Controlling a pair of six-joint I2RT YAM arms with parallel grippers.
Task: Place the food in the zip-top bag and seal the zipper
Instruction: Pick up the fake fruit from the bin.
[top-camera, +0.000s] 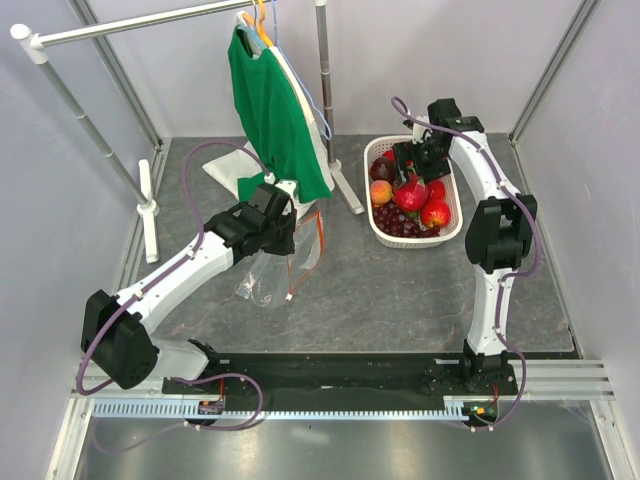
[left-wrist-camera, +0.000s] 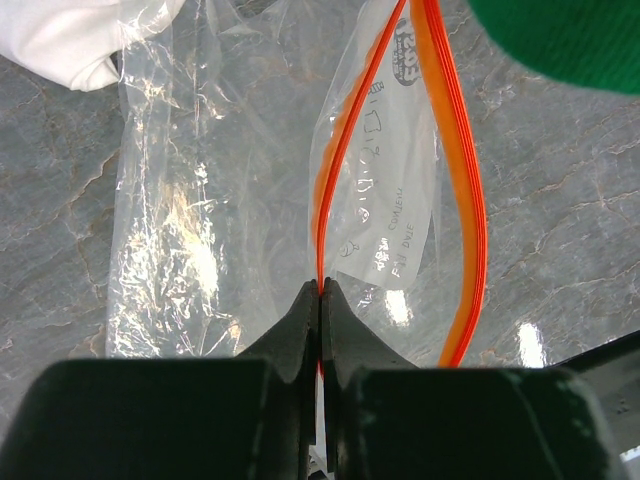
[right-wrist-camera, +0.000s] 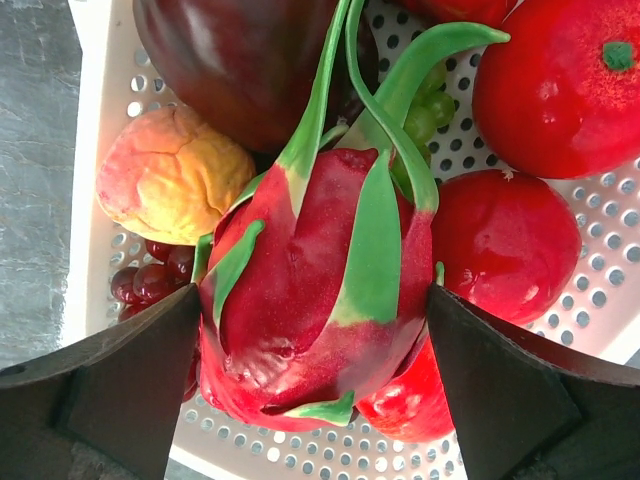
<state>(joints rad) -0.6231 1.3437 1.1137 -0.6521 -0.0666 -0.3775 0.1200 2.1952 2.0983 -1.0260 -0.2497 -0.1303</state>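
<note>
The clear zip-top bag (top-camera: 268, 278) hangs crumpled over the grey table left of centre. Its orange-red zipper (left-wrist-camera: 465, 200) gapes open in a loop. My left gripper (left-wrist-camera: 321, 285) is shut on one strip of the zipper and sits at the bag's upper end in the top view (top-camera: 290, 235). The pink dragon fruit (right-wrist-camera: 290, 250) with green tips lies in the white basket (top-camera: 450, 228) among red round fruits (right-wrist-camera: 560, 80), an orange fruit (right-wrist-camera: 170, 175) and green grapes (right-wrist-camera: 430, 105). My right gripper (right-wrist-camera: 312, 292) is open around the dragon fruit, a finger on each side.
A green shirt (top-camera: 275, 110) hangs from a rack over the bag's far end. A white cloth (top-camera: 235, 175) lies behind the left gripper. The rack's upright (top-camera: 328, 100) stands between bag and basket. A dark purple fruit (right-wrist-camera: 240, 60) and dark grapes (right-wrist-camera: 150, 280) are also in the basket.
</note>
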